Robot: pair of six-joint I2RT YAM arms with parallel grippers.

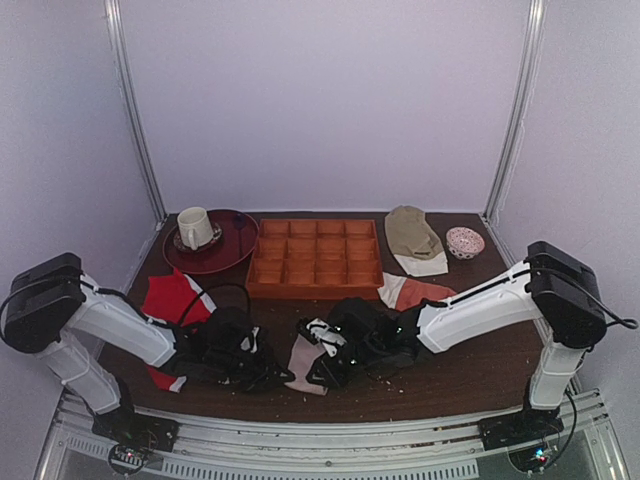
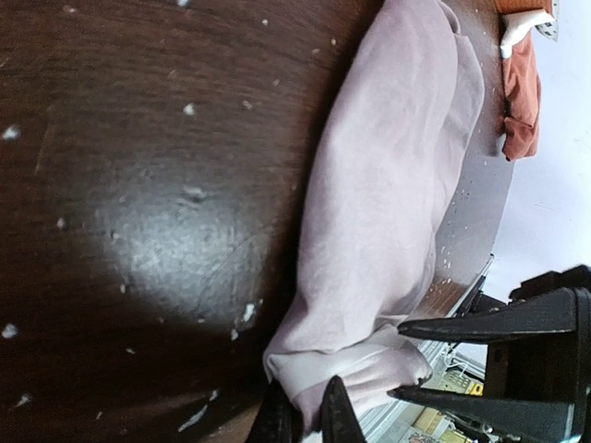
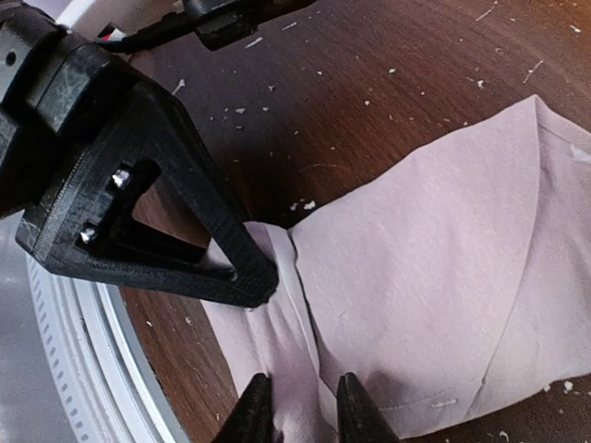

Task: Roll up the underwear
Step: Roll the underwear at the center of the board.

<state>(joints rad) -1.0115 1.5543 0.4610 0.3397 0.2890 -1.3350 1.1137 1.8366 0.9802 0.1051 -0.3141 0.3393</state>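
Note:
The underwear (image 1: 304, 362) is a pinkish-beige cloth lying near the table's front edge, between my two grippers. In the left wrist view it is a long folded strip (image 2: 388, 185) with its white-banded end at the bottom. My left gripper (image 2: 306, 417) is shut on that end. The right gripper's fingers (image 2: 462, 325) hold the same end from the other side. In the right wrist view, my right gripper (image 3: 295, 406) is closed on a bunched fold of the underwear (image 3: 434, 268). The left gripper's black finger (image 3: 185, 231) presses right beside it. In the top view the left gripper (image 1: 268, 368) and right gripper (image 1: 322, 366) nearly meet.
An orange grid tray (image 1: 315, 258) stands at the back middle. A dark red plate (image 1: 232, 245) with a cup (image 1: 194, 227) is at back left. A red garment (image 1: 168, 300) lies left and an orange-rust garment (image 1: 420, 291) right. A beige garment (image 1: 411, 234) and small bowl (image 1: 464, 242) are at back right.

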